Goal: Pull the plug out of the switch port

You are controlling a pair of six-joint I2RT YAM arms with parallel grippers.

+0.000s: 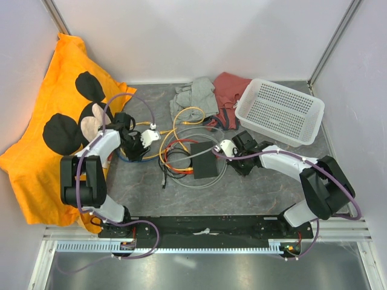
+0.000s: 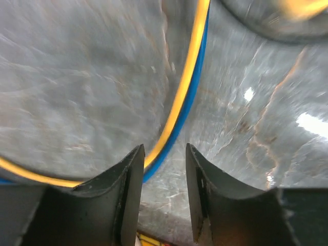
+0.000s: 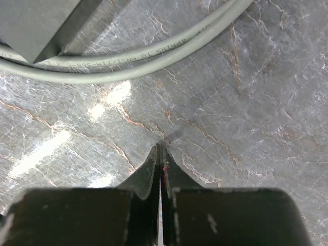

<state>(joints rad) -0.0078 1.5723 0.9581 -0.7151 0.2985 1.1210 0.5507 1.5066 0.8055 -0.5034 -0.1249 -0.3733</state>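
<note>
Left gripper [image 2: 163, 166]: fingers spread, with nothing pinched. It sits low over the table [image 2: 77, 92], well to the left of the box [image 1: 204, 160].
Between its fingers: a yellow cable [image 2: 179, 97] with a blue cable [image 2: 190, 102] alongside runs into the gap near the left finger. The view is blurred, so I can't tell whether either finger touches it.
Right gripper [image 3: 160, 160]: fingers pressed together and holding nothing. The tips are down near the tabletop, just beside the box's right edge.
Ahead of the right tips: a grey cable [image 3: 128, 64] loops past a corner of the box, apart from the fingers.
Switch port: somewhere in the box's edge. I can't tell which socket from here, nor which of the tangled cables to the left of the box ends in the plug.
Step in hand: I judge this to be the release. The left arm has just let go of a cable and nothing is being pulled now.
Next move calls for: closing the left fingers on the cable that actually leads to the box, close to its plug. The right gripper should bear on the box so it stays put, and the pull should go straight out from the box's edge.
Risk: this yellow cable may not be the plugged one.
</note>
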